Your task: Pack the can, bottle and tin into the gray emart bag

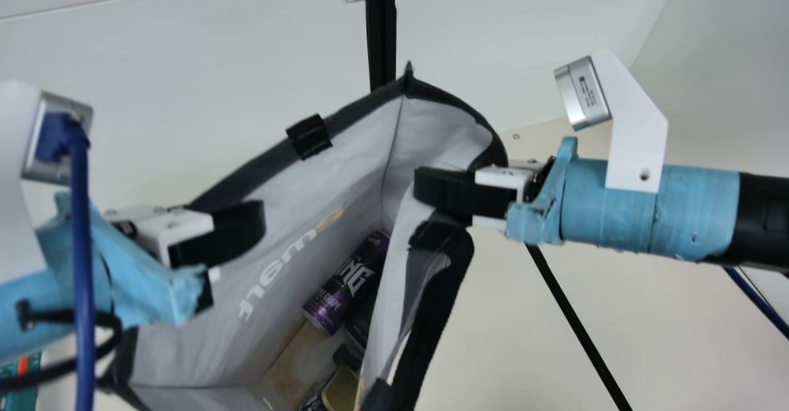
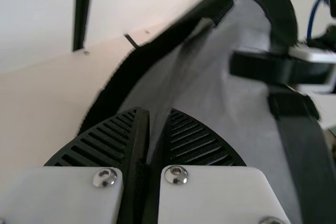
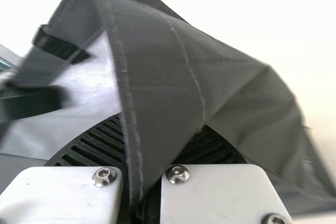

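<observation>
Currently, the left gripper (image 2: pixel 157 115) and right gripper (image 3: pixel 164 121), nearly closed, pinch the gray bag (image 1: pixel 363 108); can (image 1: pixel 348 281) and tin (image 1: pixel 341 390) lie inside, main view's six-to-seven o'clock. Uneven lifting could cause spillage.

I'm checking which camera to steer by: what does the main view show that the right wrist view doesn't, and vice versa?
Main view adds: the bag's contents, including a purple cylindrical can and a dark, gold-topped container.

Right wrist view adds: a stitched seam and the ribbed faces of the right gripper's jaws, closed on the cloth.

Both share: the gray fabric bag, its mouth spread, a black tab on its rim, and both grippers, left included.
</observation>
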